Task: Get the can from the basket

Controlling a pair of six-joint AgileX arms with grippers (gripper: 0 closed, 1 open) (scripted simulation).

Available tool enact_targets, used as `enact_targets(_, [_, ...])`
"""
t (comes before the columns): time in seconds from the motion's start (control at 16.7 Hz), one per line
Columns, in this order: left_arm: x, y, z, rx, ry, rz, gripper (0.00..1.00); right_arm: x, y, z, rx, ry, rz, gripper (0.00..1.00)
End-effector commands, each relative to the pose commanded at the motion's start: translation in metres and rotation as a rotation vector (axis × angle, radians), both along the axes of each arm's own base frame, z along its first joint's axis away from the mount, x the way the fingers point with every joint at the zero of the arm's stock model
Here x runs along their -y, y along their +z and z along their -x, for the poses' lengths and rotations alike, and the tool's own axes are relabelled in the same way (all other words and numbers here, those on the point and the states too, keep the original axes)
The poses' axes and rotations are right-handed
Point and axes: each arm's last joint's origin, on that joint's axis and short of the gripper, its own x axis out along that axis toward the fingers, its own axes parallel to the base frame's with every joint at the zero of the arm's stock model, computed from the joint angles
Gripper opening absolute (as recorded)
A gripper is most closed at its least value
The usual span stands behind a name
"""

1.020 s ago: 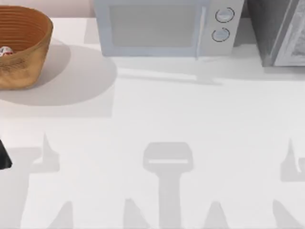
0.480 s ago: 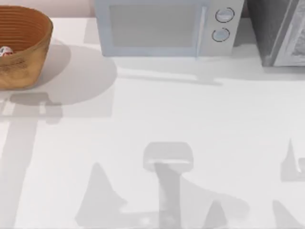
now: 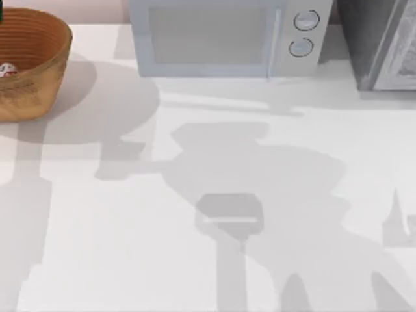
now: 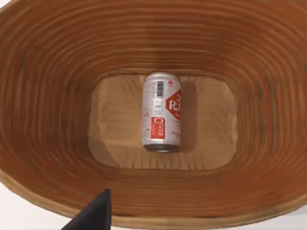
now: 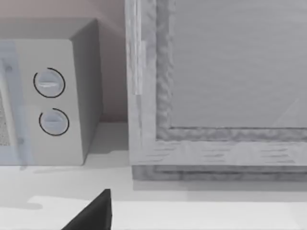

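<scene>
The can (image 4: 161,112) lies on its side on the flat floor of the basket (image 4: 53,81), red label up and its far end against the ribbed far wall; from above it shows as a small speck (image 3: 8,69) low inside the basket (image 3: 45,71), which sits at the table's (image 3: 208,195) far left corner. The left gripper (image 4: 93,215) hangs above the basket's mouth, looking straight down at the can, with one dark fingertip showing over the near rim; whether its claw is spread or closed cannot be told from what shows. The chief risk from here is the descent: the walls are steep and close in toward the floor, so a finger coming down off-centre could catch the rim or scrape a wall and drag or tip the basket. A can lying on its side may also roll if the fingers close along its length or meet it unevenly, leaving it wedged against a wall. The right gripper (image 5: 93,213) is parked well away, facing the microwave (image 5: 53,96) and the grey cabinet (image 5: 216,86) at the back of the table; the state of its claw cannot be told either.
</scene>
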Motion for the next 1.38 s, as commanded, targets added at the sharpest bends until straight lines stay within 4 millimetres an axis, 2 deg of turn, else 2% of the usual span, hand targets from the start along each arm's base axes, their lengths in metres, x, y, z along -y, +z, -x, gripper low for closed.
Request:
enact_targets(0.24, [-0.016,-0.043,-0.071,-0.193,-0.014,0.019,1.00,0.000,0.000,0.000,0.000,0.000,0.000,1.00])
enact_targets(0.36, [-0.023,-0.070,-0.096,-0.275,-0.020,0.029,1.00,0.000,0.000,0.000,0.000,0.000,0.000,1.00])
enact_targets(0.54, [-0.031,-0.107,-0.120,-0.373,-0.029,0.043,1.00,0.000,0.000,0.000,0.000,0.000,0.000,1.00])
enact_targets(0.66, [-0.034,-0.125,-0.129,-0.415,-0.033,0.049,1.00,0.000,0.000,0.000,0.000,0.000,0.000,1.00])
enact_targets(0.78, [-0.035,-0.134,-0.132,-0.436,-0.035,0.053,1.00,0.000,0.000,0.000,0.000,0.000,0.000,1.00])
enact_targets(1.2, [-0.033,-0.141,-0.134,-0.438,-0.037,0.052,1.00,0.000,0.000,0.000,0.000,0.000,0.000,1.00])
enact_targets(1.38, [-0.033,-0.165,-0.140,-0.437,-0.035,0.053,1.00,0.000,0.000,0.000,0.000,0.000,0.000,1.00])
